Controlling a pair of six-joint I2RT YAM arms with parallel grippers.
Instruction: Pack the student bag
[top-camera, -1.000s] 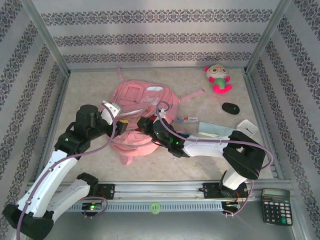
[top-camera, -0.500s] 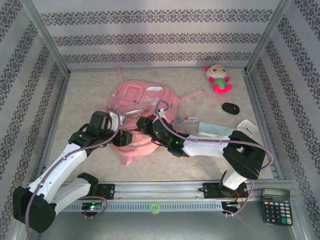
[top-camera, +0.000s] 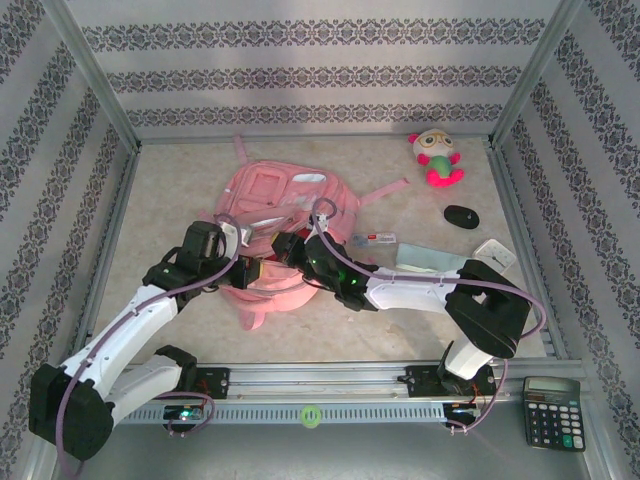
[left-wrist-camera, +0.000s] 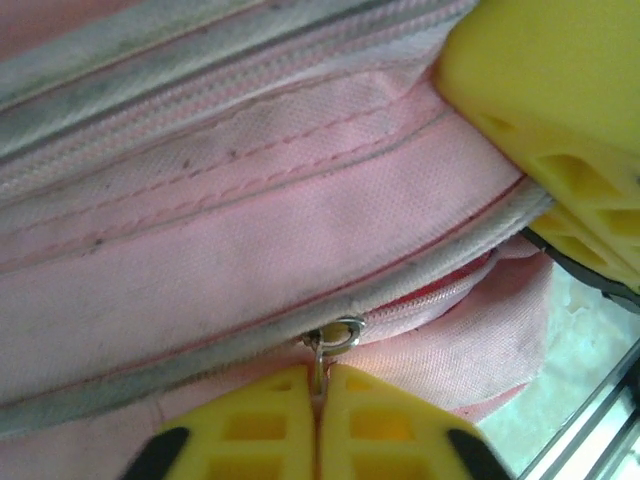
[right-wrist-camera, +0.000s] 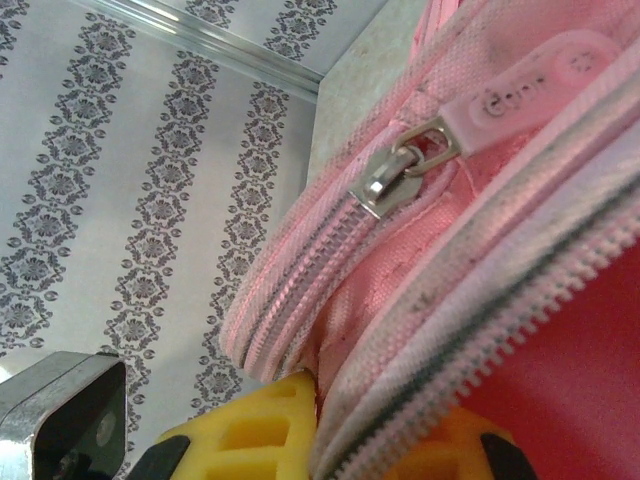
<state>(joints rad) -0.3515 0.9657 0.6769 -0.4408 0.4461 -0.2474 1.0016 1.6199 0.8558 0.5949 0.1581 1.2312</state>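
Patterned walls enclose a mottled table (top-camera: 180, 185). The bag (top-camera: 290, 195) lies flat at its middle, front pockets up. Its long axis runs from the arms' side toward the back wall, and thin straps trail off the far end and the right flank. Which end is the top cannot be told for certain.

The left gripper (top-camera: 255, 272) is at the bag's near edge, with its fingers pressed together on the metal zip pull (left-wrist-camera: 334, 338). Judged purpose: to draw the zip along and open a compartment for packing.

The right gripper (top-camera: 287, 246) is just right of and behind it, on the rim of the open red-lined compartment, clamped on the bag's fabric beside a zip track. Judged purpose: to anchor the cloth so the zip runs instead of dragging the bag. A second slider (right-wrist-camera: 384, 186) sits above that grip, free of either gripper.

The toy (top-camera: 437, 157) and mouse (top-camera: 461, 216) lie well right of the bag, unpacked.
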